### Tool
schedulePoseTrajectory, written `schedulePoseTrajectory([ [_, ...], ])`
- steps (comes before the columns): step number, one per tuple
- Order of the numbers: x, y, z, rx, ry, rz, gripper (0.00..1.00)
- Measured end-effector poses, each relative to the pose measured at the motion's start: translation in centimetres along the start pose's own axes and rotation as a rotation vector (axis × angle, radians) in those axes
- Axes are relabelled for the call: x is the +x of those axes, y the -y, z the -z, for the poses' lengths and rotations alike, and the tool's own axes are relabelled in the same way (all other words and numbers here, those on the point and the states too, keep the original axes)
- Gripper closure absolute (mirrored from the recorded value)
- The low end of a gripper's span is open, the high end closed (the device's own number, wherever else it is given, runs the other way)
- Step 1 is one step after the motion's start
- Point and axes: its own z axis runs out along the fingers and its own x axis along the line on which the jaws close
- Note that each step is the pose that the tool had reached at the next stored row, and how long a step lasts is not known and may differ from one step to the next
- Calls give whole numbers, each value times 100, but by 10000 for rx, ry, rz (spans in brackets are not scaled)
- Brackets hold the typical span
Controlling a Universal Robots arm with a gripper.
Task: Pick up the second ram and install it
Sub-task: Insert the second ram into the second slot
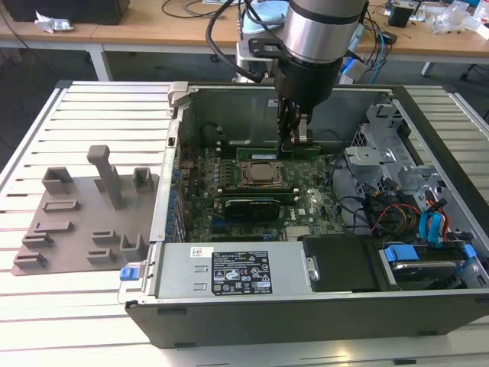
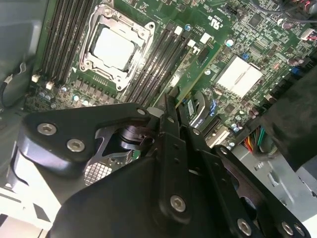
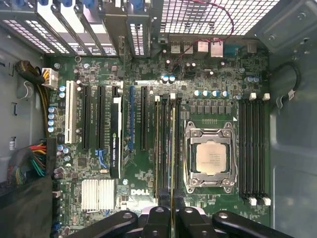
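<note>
Ram clamped edge-on between jaws, lined along slots just beside socket, inside open case. Seated or not: can't tell. Tray on desk, close beside case.

Counted are one computer case, one grey holder tray, one processor socket, and eight memory slots, four at each side

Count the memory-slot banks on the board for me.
2. One bank lies beside the processor socket, where the gripper holds the second ram; the other bank lies on the socket's opposite side. Slots may be hidden under the gripper.
</note>
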Motion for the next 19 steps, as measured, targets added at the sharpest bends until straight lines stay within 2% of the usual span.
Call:
schedulePoseTrajectory([
  [2,-1,-12,-95,0,0,0,86],
  [3,-1,-35,-116,0,0,0,86],
  [5,-1,-107,-147,0,-1,1,86],
  [8,0,-168,-191,0,-1,0,86],
  [16,0,-218,-288,0,0,0,86],
  [19,-6,-285,-365,0,0,0,86],
])
